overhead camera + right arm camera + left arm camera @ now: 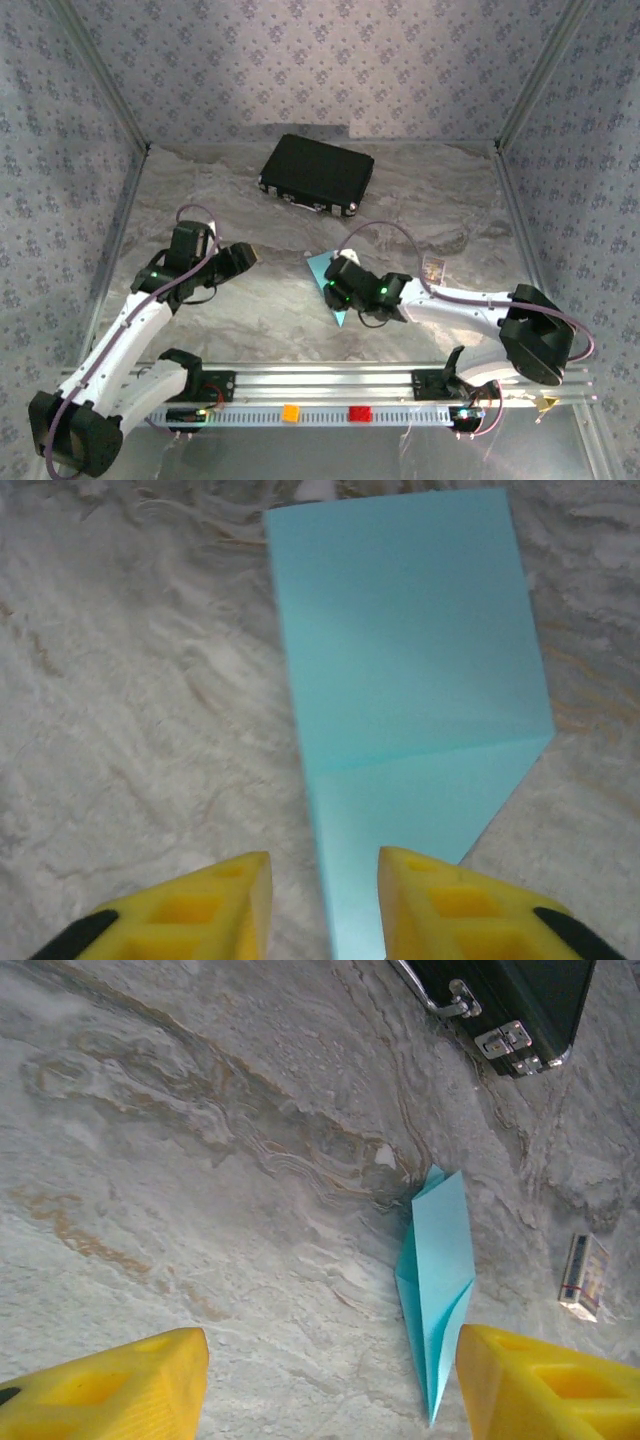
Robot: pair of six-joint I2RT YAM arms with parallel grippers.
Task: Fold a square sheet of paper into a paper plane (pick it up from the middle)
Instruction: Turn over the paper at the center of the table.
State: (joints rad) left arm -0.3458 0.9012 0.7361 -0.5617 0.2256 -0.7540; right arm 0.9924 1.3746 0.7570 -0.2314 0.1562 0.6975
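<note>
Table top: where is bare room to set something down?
Bare: the far left, between the left gripper and the black case; far right, beyond the small box. Crowded: the middle, where the right gripper hovers over the paper plane.

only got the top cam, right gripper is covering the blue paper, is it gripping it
Observer: No. On the right wrist camera the right gripper is open, fingers apart over the paper's narrow end, which lies flat on the table.
Operator: what shape is it
Observer: The left wrist camera shows the paper as a slim, pointed dart.
Operator: and the other arm, holding anything
Observer: No, the left gripper is open and empty, the paper's tip close to one finger.
</note>
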